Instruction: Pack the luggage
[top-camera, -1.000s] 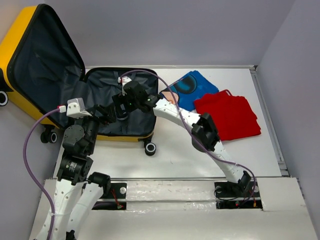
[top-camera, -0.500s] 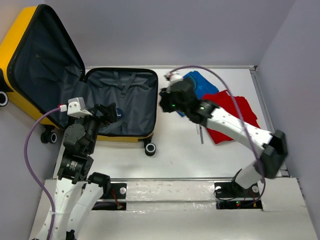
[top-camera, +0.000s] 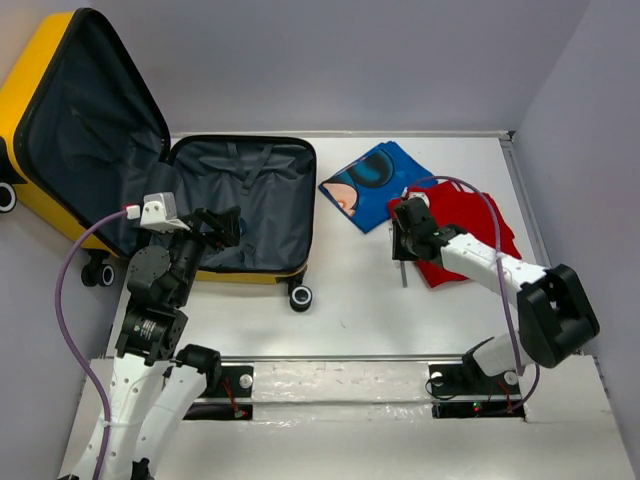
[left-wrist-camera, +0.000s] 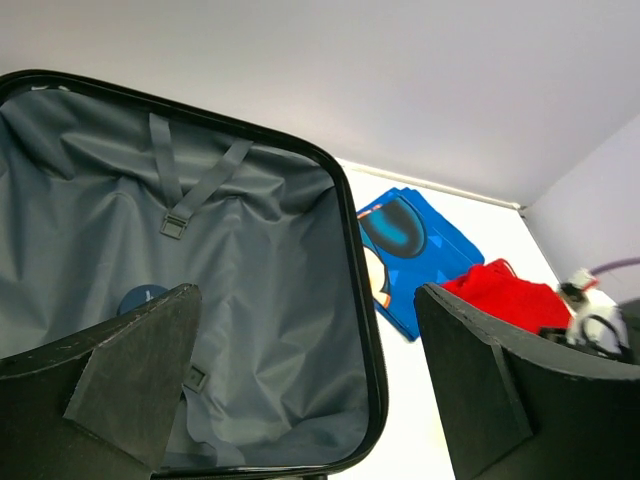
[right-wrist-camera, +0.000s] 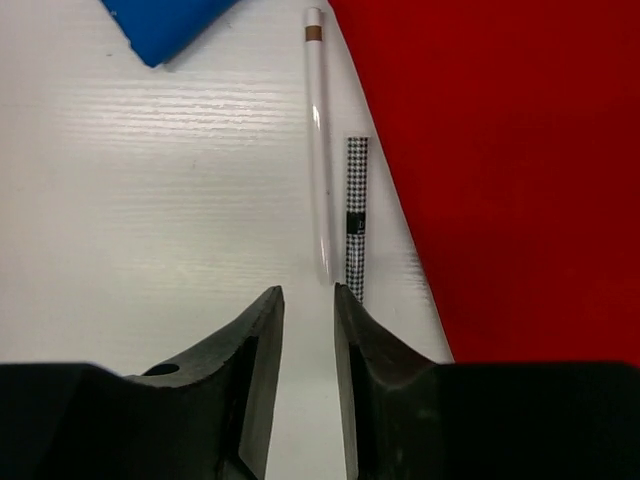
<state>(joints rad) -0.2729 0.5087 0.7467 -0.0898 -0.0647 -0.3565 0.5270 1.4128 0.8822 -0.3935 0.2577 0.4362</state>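
Observation:
The luggage, a yellow suitcase (top-camera: 40, 90), lies open at the back left with its grey lining (top-camera: 260, 200) showing. My left gripper (top-camera: 225, 228) hangs wide open over the lining (left-wrist-camera: 250, 300), holding nothing. My right gripper (top-camera: 405, 238) is low over the table beside a folded red garment (top-camera: 470, 225). Its jaws stand a narrow gap apart with nothing between them (right-wrist-camera: 308, 292). Just ahead of the fingertips lie a white pen (right-wrist-camera: 320, 150) and a houndstooth pen (right-wrist-camera: 355, 215), side by side along the red garment's (right-wrist-camera: 520, 170) edge.
A folded blue shirt (top-camera: 385, 180) with a cartoon print lies between the suitcase and the red garment. A small dark blue round item (left-wrist-camera: 145, 298) rests on the lining. The suitcase's wheel (top-camera: 300, 297) sticks out at its front corner. Walls close off the back and right.
My right arm has swung out of the suitcase to the right and come down by the pens at the red garment, its jaws narrowing on the way. The left arm has barely moved.

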